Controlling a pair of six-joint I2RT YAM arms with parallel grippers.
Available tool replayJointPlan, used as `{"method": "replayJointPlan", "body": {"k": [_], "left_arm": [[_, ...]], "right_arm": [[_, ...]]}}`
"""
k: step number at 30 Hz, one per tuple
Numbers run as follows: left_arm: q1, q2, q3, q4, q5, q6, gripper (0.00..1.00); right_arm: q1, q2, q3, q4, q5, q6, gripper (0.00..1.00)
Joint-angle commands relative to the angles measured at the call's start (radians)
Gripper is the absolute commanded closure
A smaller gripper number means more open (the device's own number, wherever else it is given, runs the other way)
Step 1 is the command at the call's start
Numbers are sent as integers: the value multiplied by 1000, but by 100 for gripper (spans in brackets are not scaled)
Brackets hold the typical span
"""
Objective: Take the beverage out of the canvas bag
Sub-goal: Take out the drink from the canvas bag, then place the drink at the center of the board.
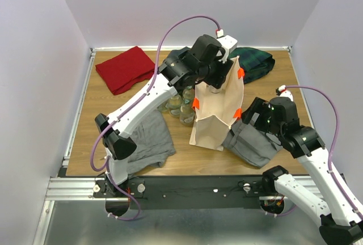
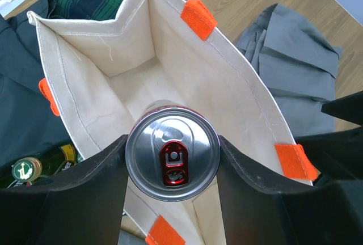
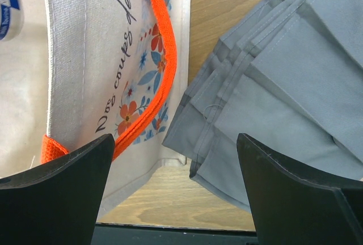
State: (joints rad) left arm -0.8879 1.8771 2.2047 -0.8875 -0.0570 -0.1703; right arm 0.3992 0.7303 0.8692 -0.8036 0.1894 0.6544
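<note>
The canvas bag (image 1: 218, 117) stands upright mid-table, beige with orange handles (image 1: 195, 103), its mouth open. In the left wrist view I look down into its pale inside (image 2: 187, 69). The beverage, a silver can (image 2: 172, 157) with a red pull tab, sits at the bag's mouth, its body reaching down inside. My left gripper (image 2: 172, 168) is shut on the can, one finger on each side, above the bag's opening (image 1: 218, 77). My right gripper (image 1: 247, 119) hangs open beside the bag's right wall (image 3: 85, 58), holding nothing (image 3: 176, 160).
Green glass bottles (image 1: 180, 106) stand against the bag's left side. Folded grey clothes (image 1: 252, 143) lie right of the bag under my right gripper. Another grey garment (image 1: 150, 140) lies front left, a red cloth (image 1: 125, 68) back left, a dark plaid cloth (image 1: 255, 62) back right.
</note>
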Motion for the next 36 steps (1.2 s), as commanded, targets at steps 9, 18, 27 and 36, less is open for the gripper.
{"method": "replayJointPlan", "body": {"k": [9,18,27,36], "left_arm": [[-6,-128,76,1,29,-12,100],[-6,-177,70,2,26,-17,100],[-6,-236,24,28,-3,-20,100],[-6,-291,-2,48,-27,-18,100]], "right_arm": [[4,-6,-6,11,2,-1,3],[3,-11,-10,18,1,-1,3],[3,-9,-15,24,-1,1,3],[4,-8,-15,21,2,2,3]]}}
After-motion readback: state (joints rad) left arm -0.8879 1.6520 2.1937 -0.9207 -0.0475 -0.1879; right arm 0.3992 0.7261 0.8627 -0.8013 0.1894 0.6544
